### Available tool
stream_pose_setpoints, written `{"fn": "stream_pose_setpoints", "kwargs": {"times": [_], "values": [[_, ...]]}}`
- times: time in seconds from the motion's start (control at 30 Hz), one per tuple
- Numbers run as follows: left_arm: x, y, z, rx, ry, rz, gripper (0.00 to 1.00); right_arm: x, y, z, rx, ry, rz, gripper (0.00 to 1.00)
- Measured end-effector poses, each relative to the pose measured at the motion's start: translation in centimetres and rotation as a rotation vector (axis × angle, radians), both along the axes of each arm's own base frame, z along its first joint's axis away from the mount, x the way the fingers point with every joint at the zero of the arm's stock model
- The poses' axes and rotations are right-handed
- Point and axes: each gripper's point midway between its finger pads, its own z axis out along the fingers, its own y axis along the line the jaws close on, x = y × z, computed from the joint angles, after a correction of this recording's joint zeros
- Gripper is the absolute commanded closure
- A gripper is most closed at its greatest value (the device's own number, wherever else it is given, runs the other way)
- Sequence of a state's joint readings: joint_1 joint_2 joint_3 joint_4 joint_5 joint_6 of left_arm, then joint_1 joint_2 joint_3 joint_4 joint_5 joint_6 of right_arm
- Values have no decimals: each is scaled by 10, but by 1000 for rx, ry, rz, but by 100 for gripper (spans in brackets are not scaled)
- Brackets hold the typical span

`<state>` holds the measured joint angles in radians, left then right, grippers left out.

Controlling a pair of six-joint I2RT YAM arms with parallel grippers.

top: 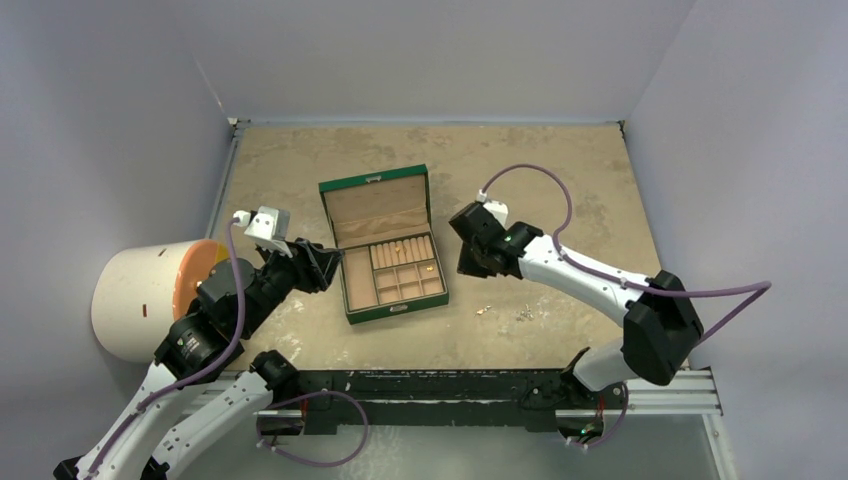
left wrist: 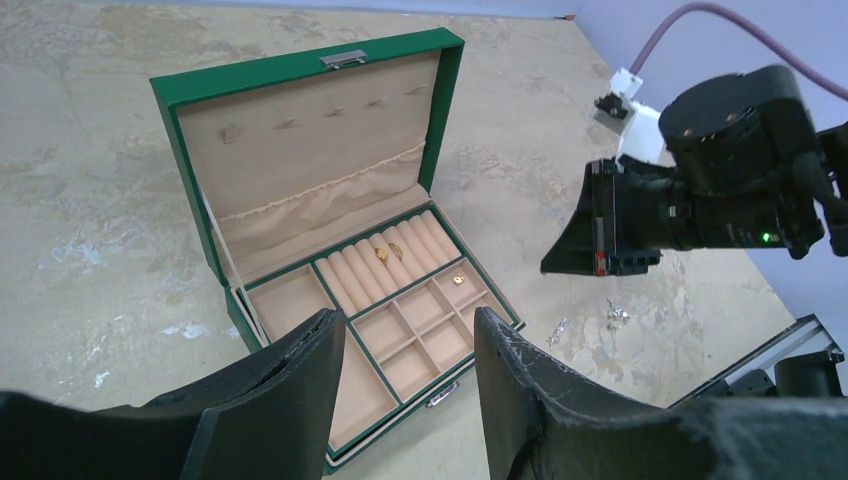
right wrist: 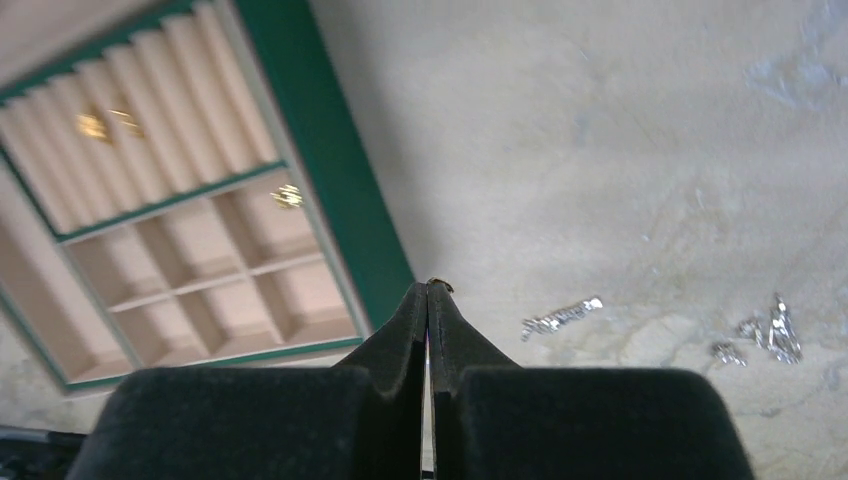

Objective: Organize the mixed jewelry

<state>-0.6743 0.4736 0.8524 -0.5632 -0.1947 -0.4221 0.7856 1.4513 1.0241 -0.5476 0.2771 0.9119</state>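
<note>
1. Beside the green jewelry box (right wrist: pixel 337 170), right hand (right wrist: pixel 428 292) pressed together, pinching a tiny gold bit (right wrist: pixel 441 285).
2. Empty left hand (left wrist: pixel 410 335) spread.
3. Other gold pieces (left wrist: pixel 385 252) sit in box compartments; silver pieces (right wrist: pixel 765 335) on worktop (right wrist: pixel 620 150).

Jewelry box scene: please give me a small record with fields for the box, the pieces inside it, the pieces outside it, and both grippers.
box: green jewelry box, lid open, on the table
ring rolls: two gold pieces
small compartment: one gold piece
outside: silver pieces, loose on the table, right of the box
left gripper: open, empty, left of the box
right gripper: shut on tiny gold piece, beside the box
</note>
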Motion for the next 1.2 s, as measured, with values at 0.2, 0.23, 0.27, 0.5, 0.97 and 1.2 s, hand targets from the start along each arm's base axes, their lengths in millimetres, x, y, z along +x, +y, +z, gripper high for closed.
{"fn": "stream_pose_setpoints", "kwargs": {"times": [0.2,0.23,0.27,0.5,0.97,1.2], "values": [[0,0,0,0,0,0,50,24,32,30,48,-82,69,100],[0,0,0,0,0,0,50,26,37,31,51,-87,82,100],[0,0,0,0,0,0,50,27,41,31,50,-89,91,100],[0,0,0,0,0,1,50,33,66,14,36,-61,164,100],[0,1,0,0,0,3,50,29,93,-19,22,6,241,100],[0,1,0,1,0,4,50,30,96,-22,21,9,241,86]]}}
